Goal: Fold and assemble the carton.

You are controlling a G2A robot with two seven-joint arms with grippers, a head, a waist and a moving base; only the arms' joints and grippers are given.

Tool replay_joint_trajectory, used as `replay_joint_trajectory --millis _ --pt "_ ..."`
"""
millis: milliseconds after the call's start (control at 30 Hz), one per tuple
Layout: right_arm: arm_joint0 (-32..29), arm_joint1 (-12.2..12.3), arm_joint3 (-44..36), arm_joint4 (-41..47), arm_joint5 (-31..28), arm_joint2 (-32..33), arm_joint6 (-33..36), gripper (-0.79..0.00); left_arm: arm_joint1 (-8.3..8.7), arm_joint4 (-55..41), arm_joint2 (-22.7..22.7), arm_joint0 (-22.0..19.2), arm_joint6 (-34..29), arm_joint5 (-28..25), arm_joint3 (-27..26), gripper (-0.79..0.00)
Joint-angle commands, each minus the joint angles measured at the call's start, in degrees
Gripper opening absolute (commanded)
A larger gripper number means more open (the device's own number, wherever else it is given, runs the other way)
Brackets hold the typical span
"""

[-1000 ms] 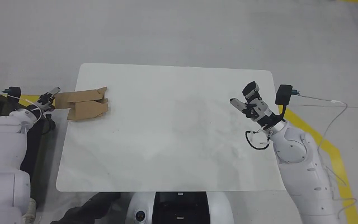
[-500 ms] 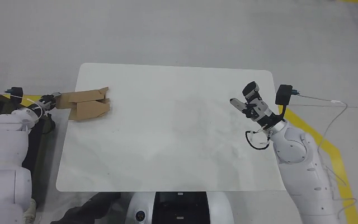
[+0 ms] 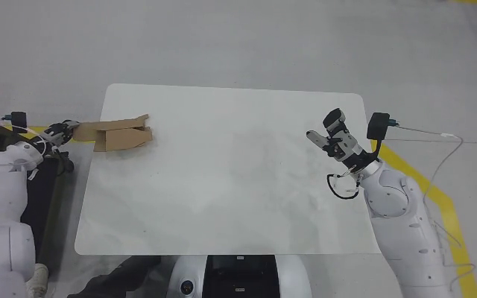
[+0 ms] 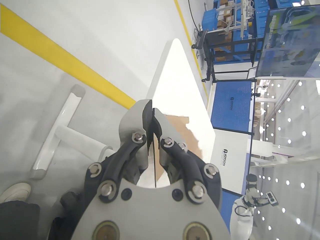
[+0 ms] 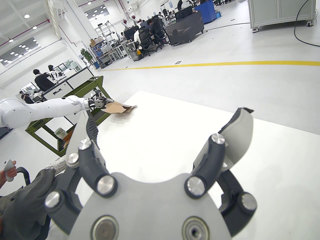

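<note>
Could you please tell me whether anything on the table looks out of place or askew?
Yes. The flattened carton lies slightly askew and hangs over the left edge of the table, where the left tool is shut on its end. Its flaps look uneven. The right tool is open, far from it.

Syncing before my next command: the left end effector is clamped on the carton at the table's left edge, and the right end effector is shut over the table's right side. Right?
No: the right end effector is open, spread wide and empty, as the right wrist view shows. The left end effector is clamped on the carton at the left edge of the table.
</note>
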Motion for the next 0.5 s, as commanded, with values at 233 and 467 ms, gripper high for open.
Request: replay_joint_trajectory --millis 233,467 --pt "0.0 0.0 0.0 0.0 0.0 0.0 0.0 0.0 1.3 -7.43 -3.33 0.42 -10.52 -1.11 -2.62 -0.785" --pt "0.0 0.0 0.0 0.0 0.0 0.0 0.0 0.0 1.65 -12.37 -4.77 1.83 -17.26 -0.77 -7.15 -0.785"
